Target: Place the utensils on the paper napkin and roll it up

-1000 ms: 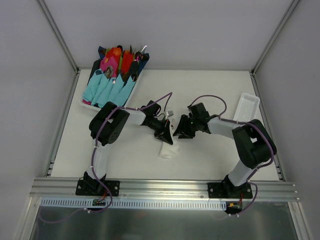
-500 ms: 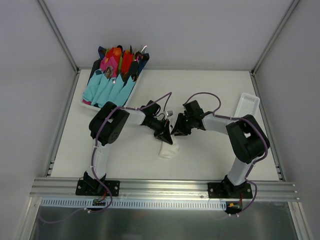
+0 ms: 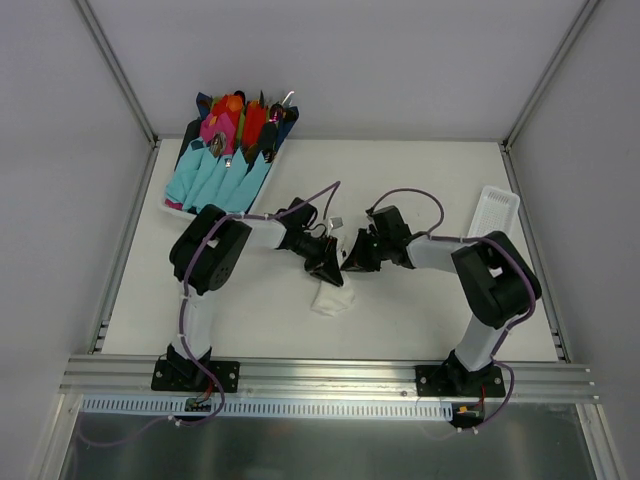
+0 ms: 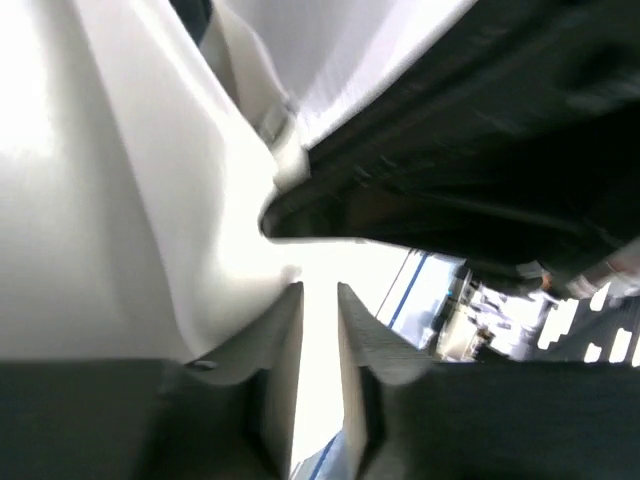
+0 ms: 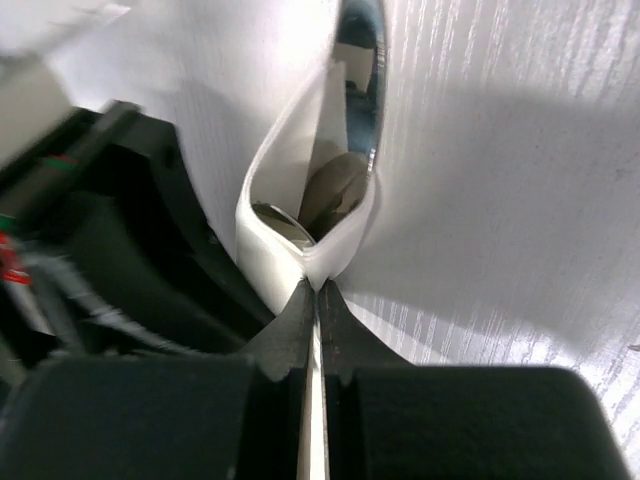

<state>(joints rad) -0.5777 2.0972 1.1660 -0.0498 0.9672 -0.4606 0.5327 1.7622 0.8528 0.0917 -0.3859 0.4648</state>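
Observation:
The white paper napkin (image 3: 332, 298) lies partly rolled at the table's middle, just below both grippers. My right gripper (image 5: 317, 287) is shut on a folded edge of the napkin (image 5: 268, 232). Inside that fold a shiny utensil (image 5: 362, 70) shows, with a second rounded piece (image 5: 333, 190) under it. From above, the utensils are hidden in the napkin. My left gripper (image 4: 320, 300) stands with its jaws a narrow gap apart and nothing between them. The napkin (image 4: 100, 200) presses against the outside of its left finger (image 4: 285, 350). The two grippers (image 3: 328, 270) (image 3: 352, 260) nearly touch.
A tray (image 3: 172, 208) of light-blue, pink and red napkin bundles (image 3: 215, 170) stands at the back left. A white ribbed tray (image 3: 497, 215) lies at the right edge. Metal frame rails border the table.
My right gripper has moved left toward the left one and closed on the napkin's edge. The left jaws have parted slightly. The napkin has shifted a little.

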